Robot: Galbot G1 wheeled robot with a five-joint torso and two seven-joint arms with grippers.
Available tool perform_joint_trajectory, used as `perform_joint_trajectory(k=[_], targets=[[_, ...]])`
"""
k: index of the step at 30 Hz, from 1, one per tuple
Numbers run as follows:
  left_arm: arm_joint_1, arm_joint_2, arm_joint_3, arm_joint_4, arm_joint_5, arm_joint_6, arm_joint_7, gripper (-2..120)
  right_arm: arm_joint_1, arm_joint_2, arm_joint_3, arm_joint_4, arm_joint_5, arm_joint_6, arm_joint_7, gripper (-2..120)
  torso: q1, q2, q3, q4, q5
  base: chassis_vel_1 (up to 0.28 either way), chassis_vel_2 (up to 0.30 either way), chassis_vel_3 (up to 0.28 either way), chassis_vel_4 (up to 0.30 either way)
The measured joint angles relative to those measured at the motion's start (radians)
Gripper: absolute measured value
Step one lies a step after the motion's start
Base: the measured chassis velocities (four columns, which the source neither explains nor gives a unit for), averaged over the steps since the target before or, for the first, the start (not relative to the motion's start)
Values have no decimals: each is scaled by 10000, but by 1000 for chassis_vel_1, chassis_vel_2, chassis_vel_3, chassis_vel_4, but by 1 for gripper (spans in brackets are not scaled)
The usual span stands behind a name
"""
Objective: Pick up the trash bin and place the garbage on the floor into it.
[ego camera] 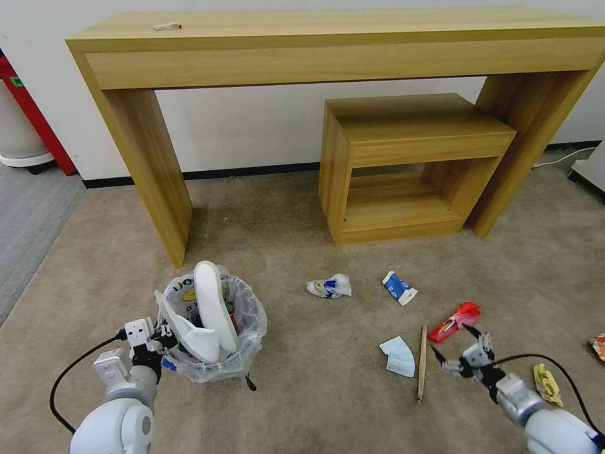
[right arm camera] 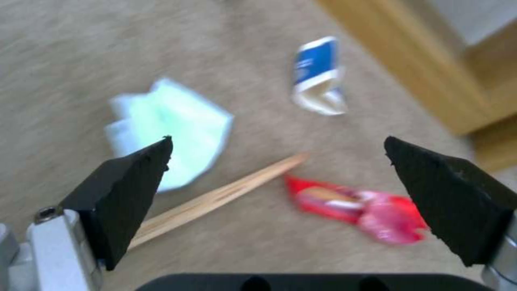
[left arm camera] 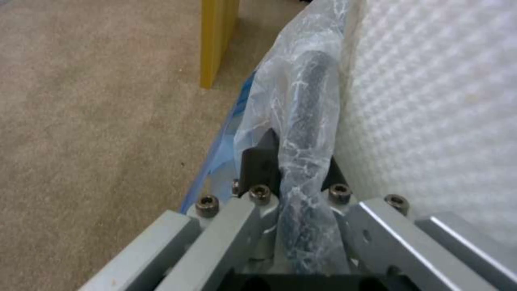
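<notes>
The trash bin (ego camera: pixel 242 315), a small round bin lined with a clear crinkly bag, stands on the carpet at the lower left with two white slippers (ego camera: pixel 211 312) sticking out of it. My left gripper (ego camera: pixel 155 340) is shut on its left rim (left arm camera: pixel 309 101), bag film pinched between the fingers, the slipper (left arm camera: pixel 431 101) right beside. My right gripper (ego camera: pixel 465 354) hovers open well above the floor. Under it lie a wooden stick (right arm camera: pixel 215 200), a blue mask (right arm camera: pixel 172 121), a red wrapper (right arm camera: pixel 355 206) and a blue-white carton (right arm camera: pixel 318 74).
More litter lies on the carpet: a crumpled white-blue wrapper (ego camera: pixel 329 287), a yellow wrapper (ego camera: pixel 547 383) and a scrap at the right edge (ego camera: pixel 599 345). A long wooden desk (ego camera: pixel 340 57) stands against the wall, its left leg (ego camera: pixel 161 183) just behind the bin, a low cabinet (ego camera: pixel 409 164) under it.
</notes>
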Motion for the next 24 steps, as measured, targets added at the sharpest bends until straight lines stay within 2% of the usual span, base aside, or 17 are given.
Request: perform_joint_trajectory(k=[8,11,15,18,24], targets=[[66,-41,-47,-72,9,-25,-1,3,846,843,-1079,-1122,-727,166,-84,100,0,0,1,0,-2,0,0,0,0],[133,-88,-60,-203,17,-59,0,3,1611,1432,-1594,-1720,-841,167,-110,100,0,1,0,3,-1,0,0,0,0],[193,-106,-75,-261,24,-85,1,3,1967,1716,-1771,-2055,-902,172,-147,100,0,0,1,2,1,0,0,0,0],[318,-110,-154,-423,27,-149,2,3,2574,2260,-2051,-2924,-1014,350,-232,100,0,1,1,3,2,0,0,0,0],[358,-99,-187,-534,7,-151,3,3,2782,2592,-2095,-3468,-1082,466,-299,100,0,0,1,1,1,0,0,0,0]])
